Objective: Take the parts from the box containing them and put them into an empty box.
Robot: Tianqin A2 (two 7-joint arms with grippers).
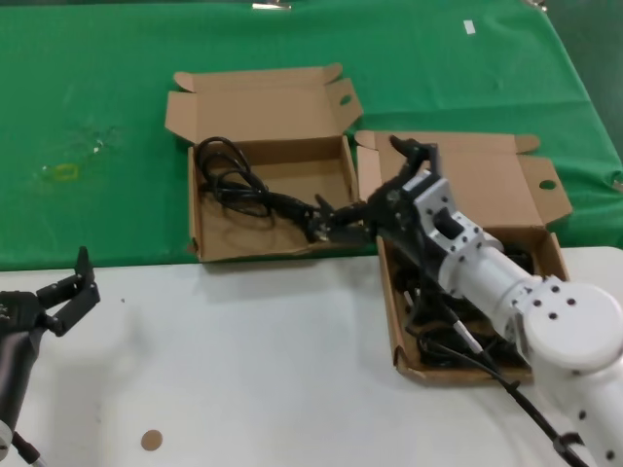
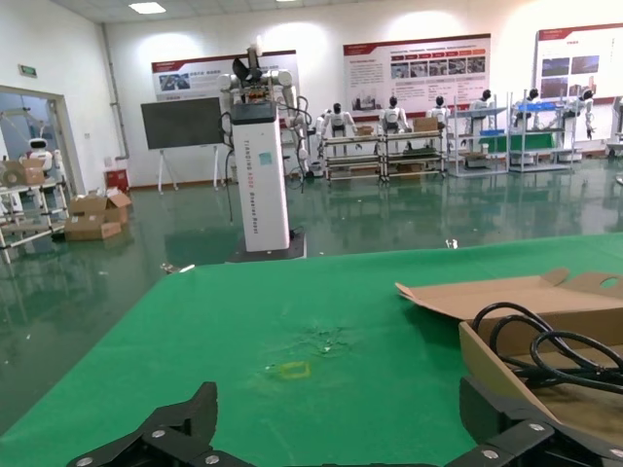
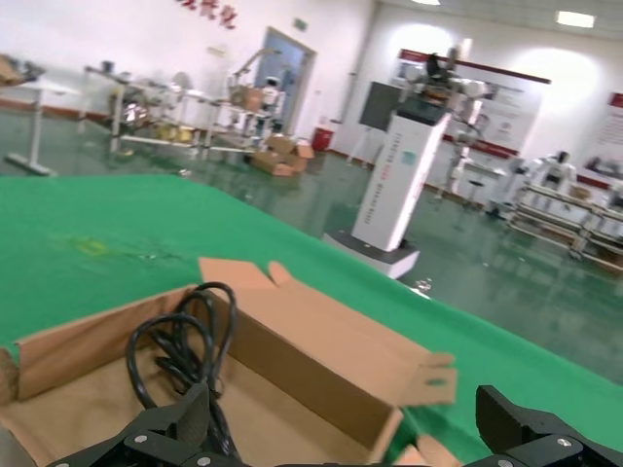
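Note:
A squarish cardboard box sits open on the green cloth with one black power cord coiled inside. Its plug end trails toward the box's right wall. My right gripper hangs open over that wall, one finger beside the cord's end and nothing between the jaws. The right wrist view shows the same cord in the box, next to one of my fingers. The long box lies under my right arm and holds more black cords. My left gripper waits open over the white table.
The green cloth covers the far half, with a small yellowish mark on it. Near me is a white table with a brown round spot. The left wrist view shows the squarish box's flap and the cord.

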